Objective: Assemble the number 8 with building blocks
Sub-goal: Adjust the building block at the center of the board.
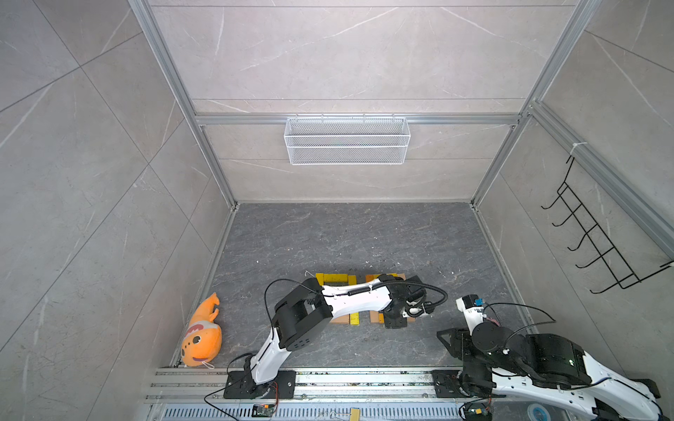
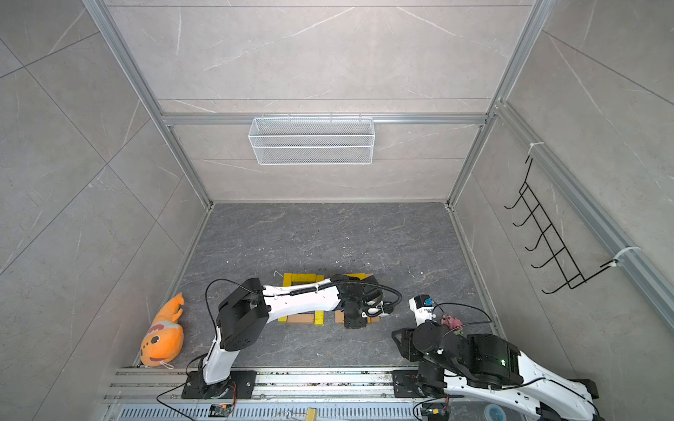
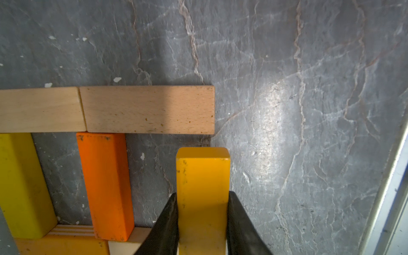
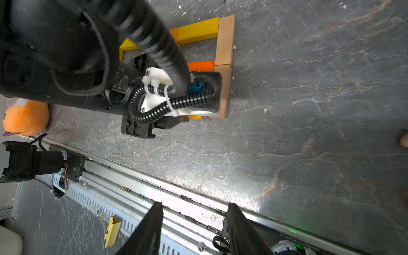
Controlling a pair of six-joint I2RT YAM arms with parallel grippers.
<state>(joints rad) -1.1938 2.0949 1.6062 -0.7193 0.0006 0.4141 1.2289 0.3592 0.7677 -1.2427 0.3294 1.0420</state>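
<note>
Both jaws of the left gripper [image 3: 202,193] clamp a yellow block [image 3: 203,172], its free end near a tan bar [image 3: 148,109]; an orange bar [image 3: 106,185] lies alongside. Well apart, the right gripper [image 4: 194,204] stands part-open, empty, over the rail [image 4: 132,182].

In both top views the building blocks [image 1: 333,279] [image 2: 301,277] lie low in the centre of the frame on the surface [image 1: 346,237], partly under my left arm [image 1: 357,295]. The plush fish [image 1: 202,335] lies at lower left, well apart. My right arm [image 1: 547,357] sits at lower right.
</note>
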